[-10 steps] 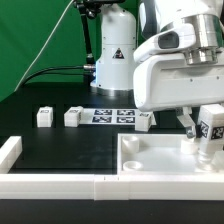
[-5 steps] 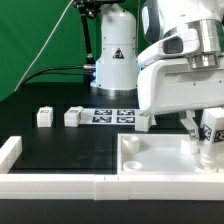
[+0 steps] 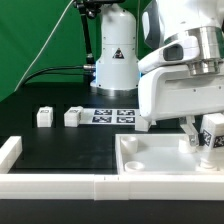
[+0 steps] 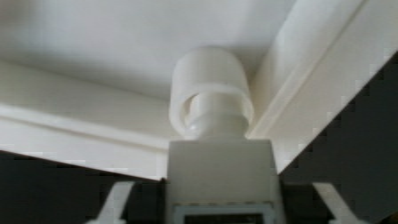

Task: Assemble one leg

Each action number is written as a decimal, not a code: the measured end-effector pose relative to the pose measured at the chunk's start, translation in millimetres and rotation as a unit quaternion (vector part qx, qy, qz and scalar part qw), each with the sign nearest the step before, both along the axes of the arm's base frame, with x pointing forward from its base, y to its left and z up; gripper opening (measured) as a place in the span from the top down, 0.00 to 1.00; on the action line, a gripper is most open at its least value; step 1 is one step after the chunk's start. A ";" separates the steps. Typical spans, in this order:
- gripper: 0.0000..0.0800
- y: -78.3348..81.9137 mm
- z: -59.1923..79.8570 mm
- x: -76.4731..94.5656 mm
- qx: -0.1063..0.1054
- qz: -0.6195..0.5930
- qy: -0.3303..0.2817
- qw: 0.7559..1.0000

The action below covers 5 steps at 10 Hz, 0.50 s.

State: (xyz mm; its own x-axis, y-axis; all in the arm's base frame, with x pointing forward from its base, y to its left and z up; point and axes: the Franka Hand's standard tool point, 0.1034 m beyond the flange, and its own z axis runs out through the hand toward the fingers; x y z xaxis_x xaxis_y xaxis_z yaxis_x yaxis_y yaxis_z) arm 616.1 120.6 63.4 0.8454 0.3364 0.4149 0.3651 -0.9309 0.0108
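The leg (image 3: 212, 133), a small white peg with a marker tag, stands upright in the near corner socket of the white tray (image 3: 150, 162) on the exterior view's right. In the wrist view the leg (image 4: 217, 100) points into the tray's corner (image 4: 107, 50). My gripper (image 3: 203, 136) straddles the leg. In the wrist view the gripper (image 4: 222, 205) has its fingers (image 4: 121, 200) on either side of the leg, closed on it.
Three more legs (image 3: 44, 116) (image 3: 72, 117) (image 3: 146, 121) lie in a row on the black table beside the marker board (image 3: 110, 115). White border rails (image 3: 50, 185) run along the front and the exterior view's left (image 3: 8, 150). The arm's base (image 3: 115, 50) stands behind.
The arm's body has shifted a little toward the exterior view's right. The leg stays in the tray's corner socket.
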 end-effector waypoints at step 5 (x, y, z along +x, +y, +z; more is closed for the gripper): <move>0.64 -1.5 -5.3 2.7 0.005 -0.006 -0.041 0.999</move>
State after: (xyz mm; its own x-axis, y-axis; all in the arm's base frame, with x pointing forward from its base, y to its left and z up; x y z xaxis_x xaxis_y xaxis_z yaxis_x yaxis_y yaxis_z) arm 618.8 119.1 58.1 0.8117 0.3227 0.4868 0.3528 -0.9352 0.0318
